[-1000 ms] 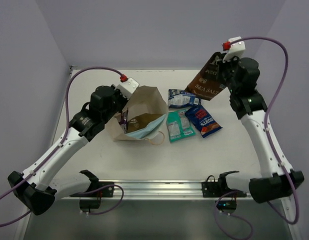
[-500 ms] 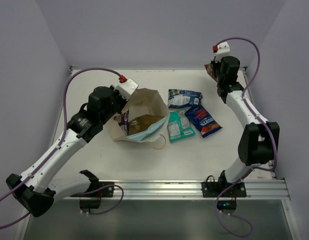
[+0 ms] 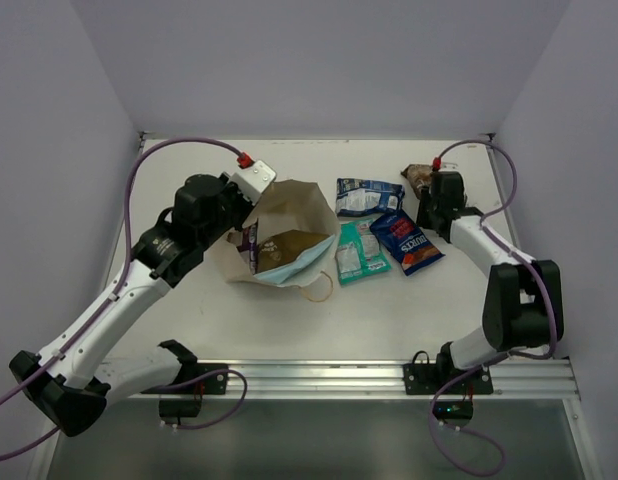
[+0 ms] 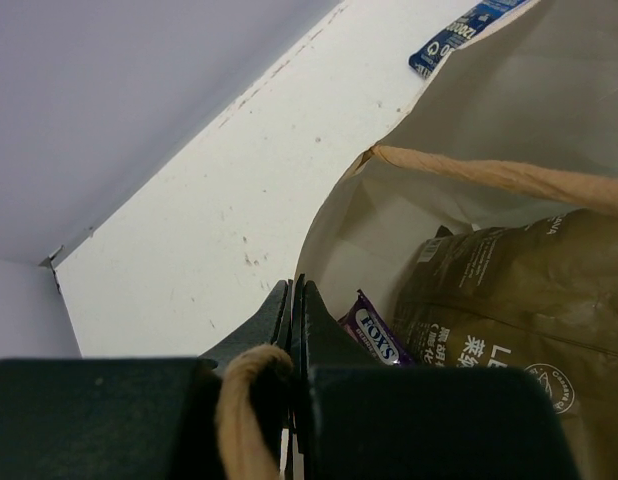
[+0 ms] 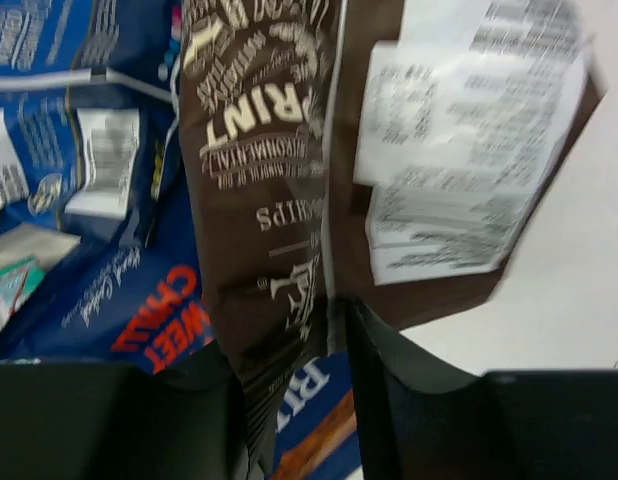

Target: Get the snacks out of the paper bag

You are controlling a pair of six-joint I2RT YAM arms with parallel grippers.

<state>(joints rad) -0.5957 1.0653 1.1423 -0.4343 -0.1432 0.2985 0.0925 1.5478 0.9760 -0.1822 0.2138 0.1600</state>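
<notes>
The tan paper bag (image 3: 294,205) stands open at mid-left. My left gripper (image 3: 245,212) is shut on its rim (image 4: 459,175), with the twisted handle (image 4: 244,400) looped over the fingers. Inside the bag lie a brown packet (image 4: 499,290), a purple-and-white one (image 4: 374,333) and a light blue one (image 3: 289,264). My right gripper (image 3: 432,197) is low over the table at the back right. Its jaws stand apart around another brown packet (image 5: 279,150), which leans on one finger. On the table are a blue-white packet (image 3: 367,195), a teal one (image 3: 357,250) and a dark blue one (image 3: 406,242).
The pale table (image 3: 389,310) ends at walls on the left, back and right. The arm bases and a metal rail (image 3: 309,375) run along the near edge. Purple cables loop above both arms. The dark blue packet (image 5: 119,300) lies just under the right fingers.
The right arm has come down from high in the air to the table's back right with the brown packet, and its jaws have parted. The left gripper and the bag have stayed put.
</notes>
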